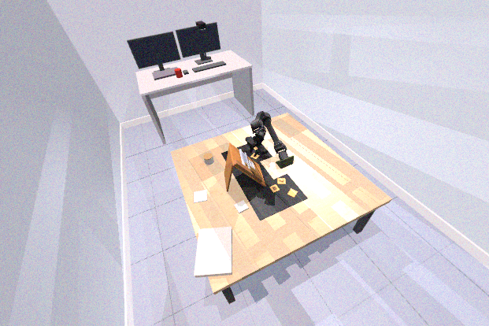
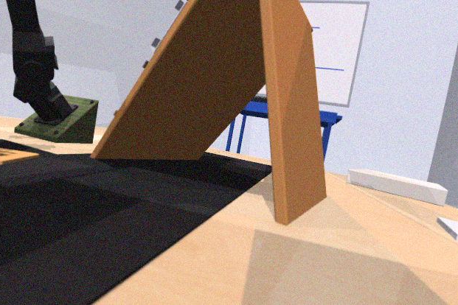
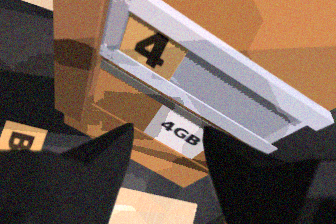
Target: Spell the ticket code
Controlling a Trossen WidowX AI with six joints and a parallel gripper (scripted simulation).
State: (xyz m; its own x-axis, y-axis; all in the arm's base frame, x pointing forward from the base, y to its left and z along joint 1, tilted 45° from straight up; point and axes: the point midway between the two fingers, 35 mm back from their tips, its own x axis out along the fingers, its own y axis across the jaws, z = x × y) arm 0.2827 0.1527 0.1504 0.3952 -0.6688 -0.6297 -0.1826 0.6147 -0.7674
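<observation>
Beyond the parted, empty gripper [image 1: 253,150] [image 3: 168,126], the 4 tile [image 3: 151,48] is seated left in the letter rail [image 1: 245,158] [image 3: 249,67]. Rightward, space is left where G should be slid in next.

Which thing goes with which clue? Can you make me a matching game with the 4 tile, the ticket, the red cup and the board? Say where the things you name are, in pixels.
1. 4 tile [image 3: 152,49]
2. ticket [image 3: 176,132]
3. red cup [image 1: 178,73]
4. board [image 1: 248,169] [image 2: 191,74] [image 3: 299,25]

A. on the desk
B. leaning, brown
C. in the rail
D. white, says 4GB

Pairs: 1-C, 2-D, 3-A, 4-B
</observation>
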